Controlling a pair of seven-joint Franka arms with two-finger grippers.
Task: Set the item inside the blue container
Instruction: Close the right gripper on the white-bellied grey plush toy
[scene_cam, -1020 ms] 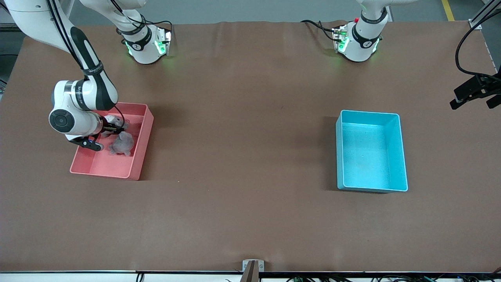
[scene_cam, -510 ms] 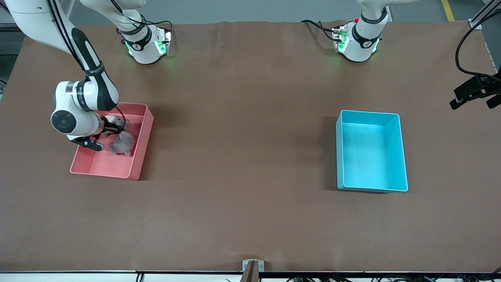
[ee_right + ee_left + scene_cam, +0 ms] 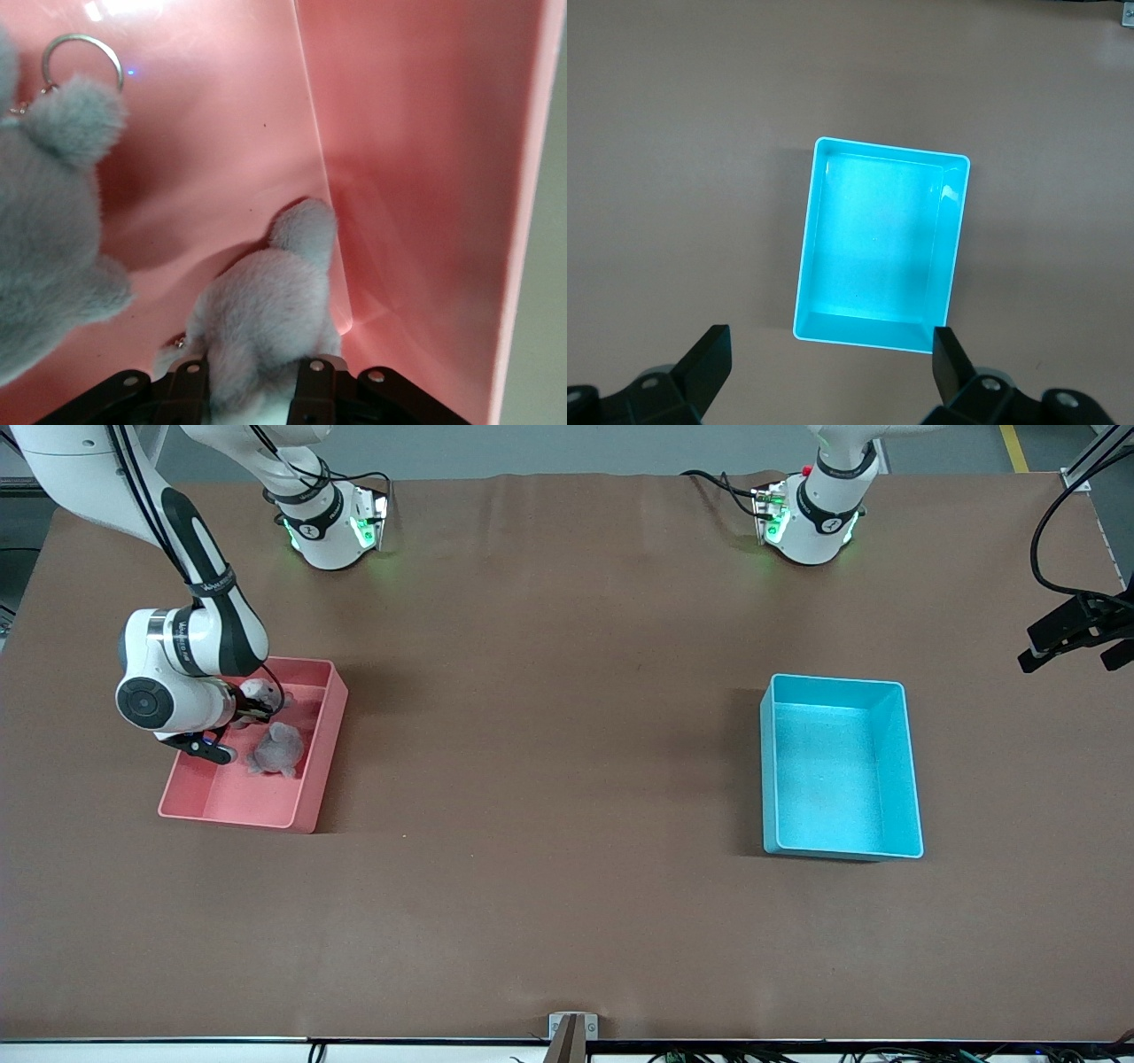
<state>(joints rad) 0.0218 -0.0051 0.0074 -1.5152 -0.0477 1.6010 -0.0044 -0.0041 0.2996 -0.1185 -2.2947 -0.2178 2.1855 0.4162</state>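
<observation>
The right gripper (image 3: pixel 252 707) is down inside the pink bin (image 3: pixel 312 784), squeezing tight on a small gray fuzzy toy (image 3: pixel 266 328). A second gray toy (image 3: pixel 276 749) with a metal ring (image 3: pixel 81 59) lies in the pink bin just beside it. The blue container (image 3: pixel 904 779) sits well apart from the pink bin, toward the left arm's end of the table, and the left gripper (image 3: pixel 828 367) waits above it with its fingers wide apart.

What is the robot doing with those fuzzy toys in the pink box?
The right arm's tool is down in the pink bin and has pinched one grey plush toy. A second grey plush toy lies loose in the same bin. The blue container sits empty toward the left arm's end of the table. The left arm's tool waits up high over it, open. So one toy is grabbed, but nothing is in the blue container yet.
</observation>
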